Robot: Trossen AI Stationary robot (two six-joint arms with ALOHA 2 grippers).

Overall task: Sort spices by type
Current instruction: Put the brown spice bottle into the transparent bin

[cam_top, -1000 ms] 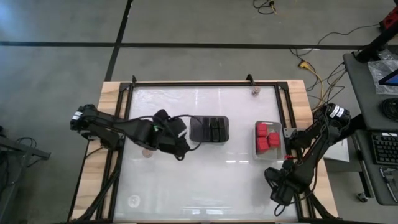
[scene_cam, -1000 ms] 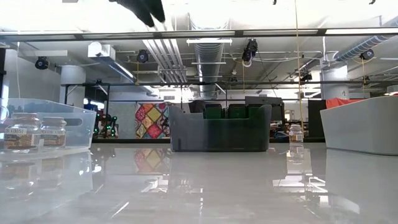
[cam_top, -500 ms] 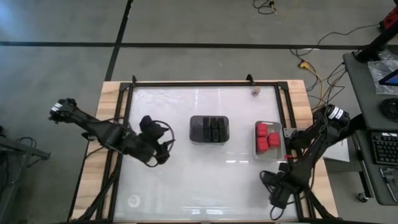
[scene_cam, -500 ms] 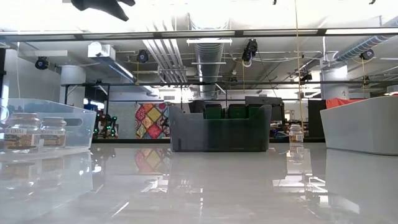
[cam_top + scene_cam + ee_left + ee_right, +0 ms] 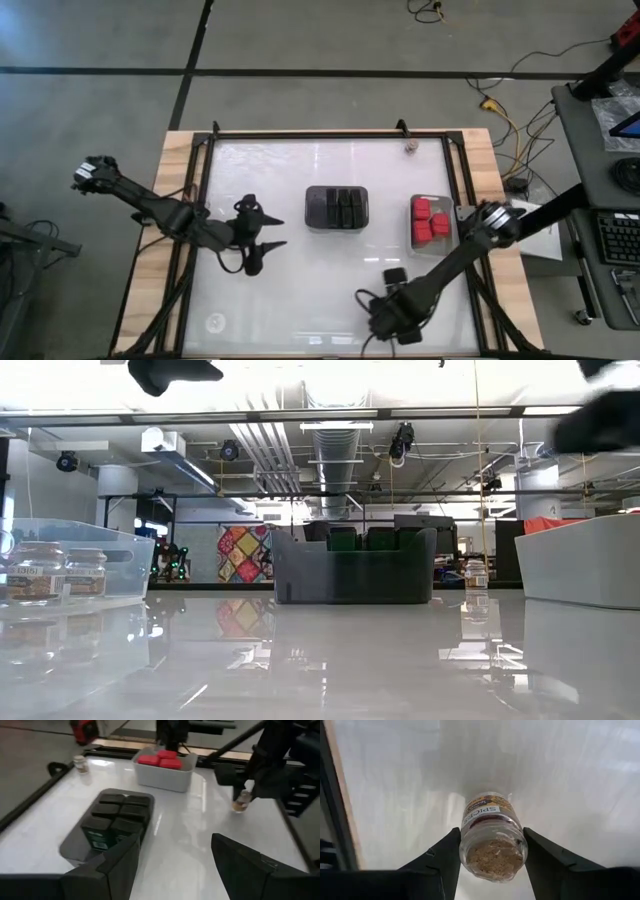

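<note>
One spice jar (image 5: 493,836) in right pincer (image 5: 491,851)

Glossy white bench (image 5: 330,260) carrying a dark tray (image 5: 336,208) of black blocks, a tray of red blocks (image 5: 432,222), and 1 small jar (image 5: 409,147) at its far edge.

The high camera looks straight down on the whole counter (image 5: 330,280). The low one sits at counter level, facing the room. Each wrist camera looks closely past its own end effector; the left one shares the dark tray (image 5: 107,827) with the high view.
</note>
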